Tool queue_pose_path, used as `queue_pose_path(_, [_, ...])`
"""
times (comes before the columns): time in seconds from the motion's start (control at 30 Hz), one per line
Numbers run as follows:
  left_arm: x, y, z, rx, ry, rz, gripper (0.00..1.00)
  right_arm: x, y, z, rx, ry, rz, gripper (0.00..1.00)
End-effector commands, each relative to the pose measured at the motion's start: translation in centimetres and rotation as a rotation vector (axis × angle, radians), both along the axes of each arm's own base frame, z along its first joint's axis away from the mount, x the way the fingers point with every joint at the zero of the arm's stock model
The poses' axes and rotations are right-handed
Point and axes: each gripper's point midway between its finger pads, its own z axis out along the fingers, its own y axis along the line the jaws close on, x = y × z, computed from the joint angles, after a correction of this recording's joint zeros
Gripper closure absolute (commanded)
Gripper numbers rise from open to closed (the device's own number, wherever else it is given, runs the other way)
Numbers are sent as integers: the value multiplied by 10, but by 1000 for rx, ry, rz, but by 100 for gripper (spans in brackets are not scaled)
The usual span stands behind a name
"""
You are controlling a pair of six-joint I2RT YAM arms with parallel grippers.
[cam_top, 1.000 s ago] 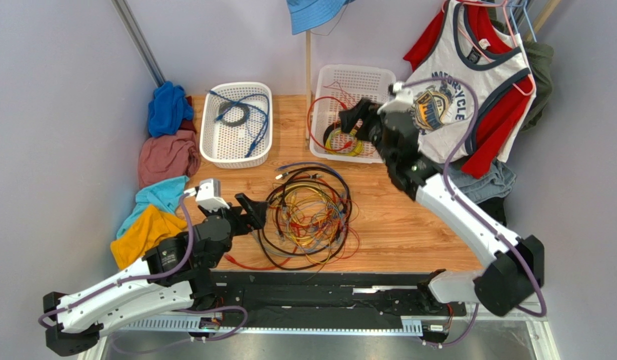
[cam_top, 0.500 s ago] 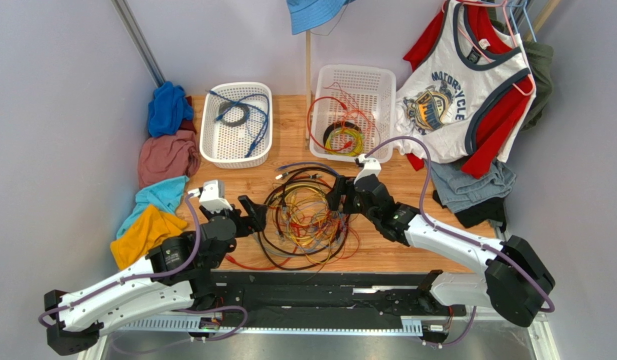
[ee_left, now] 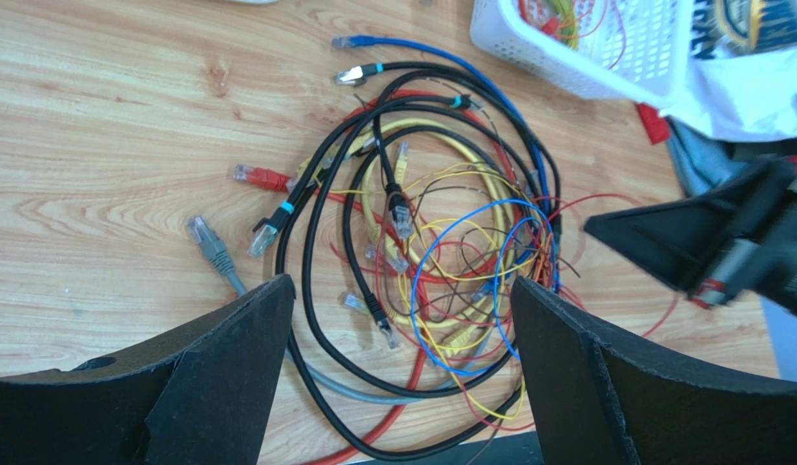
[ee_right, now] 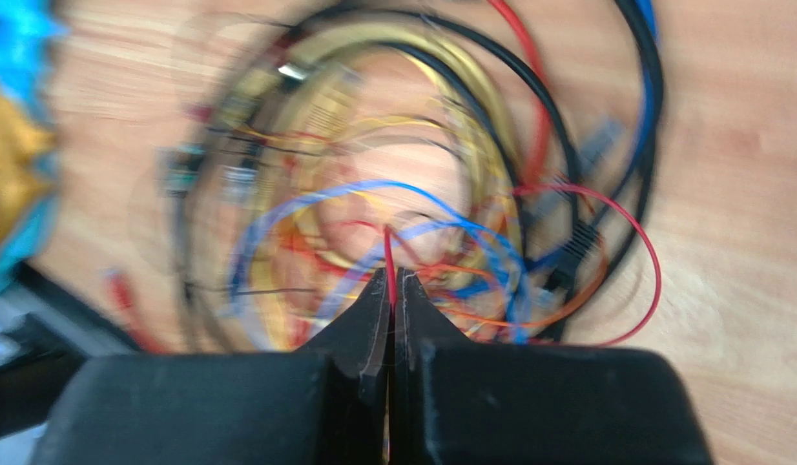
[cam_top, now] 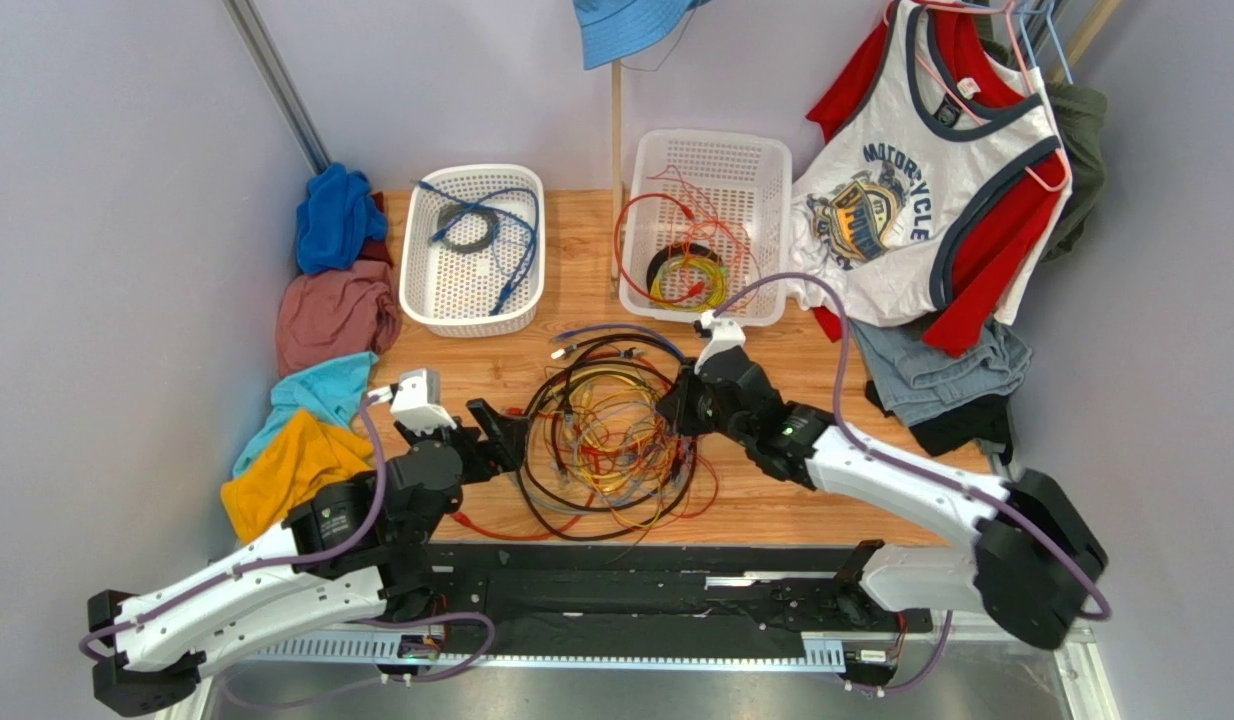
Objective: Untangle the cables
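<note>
The cables (cam_top: 616,435) lie as one tangle of black, blue, red, orange and yellow loops in the middle of the wooden table, and the left wrist view shows the same cables (ee_left: 441,252) with their small plug ends. My left gripper (cam_top: 496,425) is at the tangle's left edge. It is open, and nothing is between its fingers; the cables lie on the table below them. My right gripper (cam_top: 677,405) is at the tangle's right edge. Its jaws (ee_right: 393,274) are shut on a thin red wire (ee_right: 389,254) that rises out of the pile.
Two white baskets stand at the back: the left one (cam_top: 413,285) holds blue cable and a dark coil, the right one (cam_top: 736,150) red wires and a yellow-green coil. Clothes are piled at the left (cam_top: 330,315) and right (cam_top: 924,195). A black rail (cam_top: 653,578) runs along the near edge.
My right arm swung from the right basket down to the tangle's right side, and its jaws closed on a thin red wire. The left gripper barely shifted and stayed open.
</note>
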Motion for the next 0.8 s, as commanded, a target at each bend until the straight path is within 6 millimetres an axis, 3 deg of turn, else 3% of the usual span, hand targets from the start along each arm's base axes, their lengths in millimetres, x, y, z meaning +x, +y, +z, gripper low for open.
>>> queue_pose_path(0.0, [1,4,12,-50,-50,3,10,-10,21,216,283,-422,116,100])
queue_pose_path(0.07, [1,4,19,-72,-81,-9,10,-26,19,282,294,-572,191,100])
queue_pose_path(0.1, [3,1,26,-87,-112,-18,10,-34,11,331,324,-632,198,100])
queue_pose_path(0.13, [3,-1,31,-95,-127,-26,10,-40,8,358,332,-671,223,100])
queue_pose_path(0.17, [4,-5,32,-97,-139,-41,10,-44,4,378,338,-695,234,100])
queue_pose_path(0.2, [6,-10,41,-110,-176,-59,10,-45,6,381,314,-678,253,100])
queue_pose_path(0.23, [8,-15,43,-105,-186,-70,10,-53,-3,420,366,-736,246,100])
queue_pose_path(0.27, [8,-22,44,-107,-196,-97,10,-55,-5,430,371,-755,246,100])
queue_pose_path(0.3, [10,-29,58,-124,-249,-122,9,-55,-6,439,376,-763,247,100])
queue_pose_path(0.33, [10,-40,59,-117,-261,-167,9,-61,-13,460,406,-794,242,100])
queue_pose_path(0.37, [10,-46,60,-116,-279,-188,8,-64,-15,468,419,-802,245,100])
queue_pose_path(0.4, [12,-52,73,-134,-332,-206,8,-64,-14,470,411,-795,251,100])
queue_pose_path(0.47, [14,-65,75,-127,-363,-246,7,-72,-19,485,432,-802,264,100])
queue_pose_path(0.57, [16,-72,88,-149,-419,-259,6,-68,-13,475,409,-766,270,100])
queue_pose_path(0.67, [16,-68,92,-154,-423,-239,7,-58,-2,440,348,-685,272,100])
queue_pose_path(0.7, [15,-63,87,-140,-404,-233,7,-53,5,412,312,-635,277,100])
queue_pose_path(0.77, [17,-50,82,-122,-377,-180,6,-47,9,385,279,-590,267,100])
